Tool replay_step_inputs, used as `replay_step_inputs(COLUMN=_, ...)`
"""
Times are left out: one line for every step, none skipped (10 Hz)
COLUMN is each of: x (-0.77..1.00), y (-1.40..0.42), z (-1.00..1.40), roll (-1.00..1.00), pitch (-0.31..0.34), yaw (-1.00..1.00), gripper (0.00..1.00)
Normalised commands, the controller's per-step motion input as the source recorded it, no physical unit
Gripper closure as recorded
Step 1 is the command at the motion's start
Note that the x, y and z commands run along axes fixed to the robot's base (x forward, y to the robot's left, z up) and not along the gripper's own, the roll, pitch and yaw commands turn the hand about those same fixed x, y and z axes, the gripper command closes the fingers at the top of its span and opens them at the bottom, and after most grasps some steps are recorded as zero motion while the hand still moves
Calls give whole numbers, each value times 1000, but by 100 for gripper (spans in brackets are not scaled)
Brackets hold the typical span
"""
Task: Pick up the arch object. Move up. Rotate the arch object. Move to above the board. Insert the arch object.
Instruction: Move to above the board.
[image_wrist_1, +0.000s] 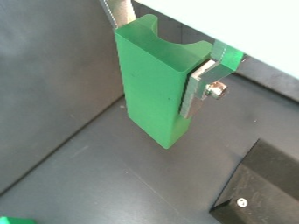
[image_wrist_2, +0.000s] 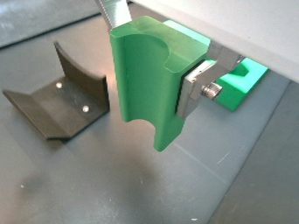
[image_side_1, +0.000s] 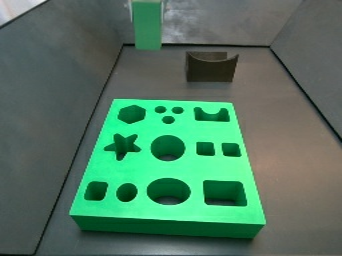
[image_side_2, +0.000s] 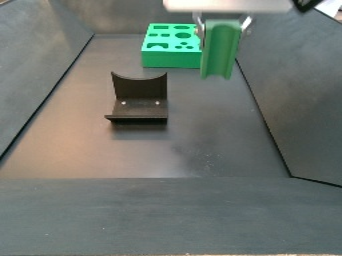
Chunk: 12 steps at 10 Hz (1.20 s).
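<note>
Green and slab-like, the arch object (image_wrist_2: 146, 79) sits clamped between the gripper's (image_wrist_1: 163, 79) silver finger plates in both wrist views, jaws closed on its flanks, its notched end up by the fingers (image_wrist_2: 198, 83). In a side view the arch object (image_side_2: 221, 48) hangs clear of the dark floor, so pick-up and lift are judged complete. Below and beside the jaws stands the dark fixture (image_side_2: 138, 97) (not touching the piece). Well beyond the jaws lies the board (image_side_1: 171, 165), its notched arch cut-out (image_side_1: 209, 114) unfilled. Whether rotation is finished cannot be told. Outstanding, on this evidence: travel to above the board, then insertion.
</note>
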Motion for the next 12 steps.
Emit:
replay_step_inputs(x=23, y=3, z=1000, roll=-134, pitch=53, yaw=-16, gripper=100)
replay_step_inputs(x=23, y=6, z=1000, roll=-123, pitch=53, yaw=-11, gripper=100)
replay_step_inputs(x=23, y=9, z=1000, roll=-114, pitch=60, yaw=-5, gripper=100)
replay_step_inputs(x=26, y=11, z=1000, roll=-106, pitch=63, yaw=-1, gripper=100)
replay_step_inputs(x=25, y=14, z=1000, roll=-99, pitch=67, yaw=2, gripper=100)
replay_step_inputs(x=27, y=15, z=1000, roll=-91, pitch=67, yaw=5, gripper=100)
replay_step_inputs(x=24, y=17, z=983, roll=-83, pitch=68, yaw=7, gripper=100)
replay_step_inputs(x=20, y=16, z=809, roll=-75, pitch=69, yaw=8, gripper=100)
replay_step_inputs(x=17, y=15, z=583, roll=-66, pitch=75, yaw=9, gripper=100)
replay_step_inputs(x=16, y=14, z=417, roll=-59, pitch=76, yaw=10, gripper=100)
replay_step_inputs(x=14, y=10, z=250, roll=-53, pitch=78, yaw=10, gripper=100)
replay_step_inputs(x=206, y=-1000, z=155, roll=442, pitch=192, yaw=51, gripper=100)
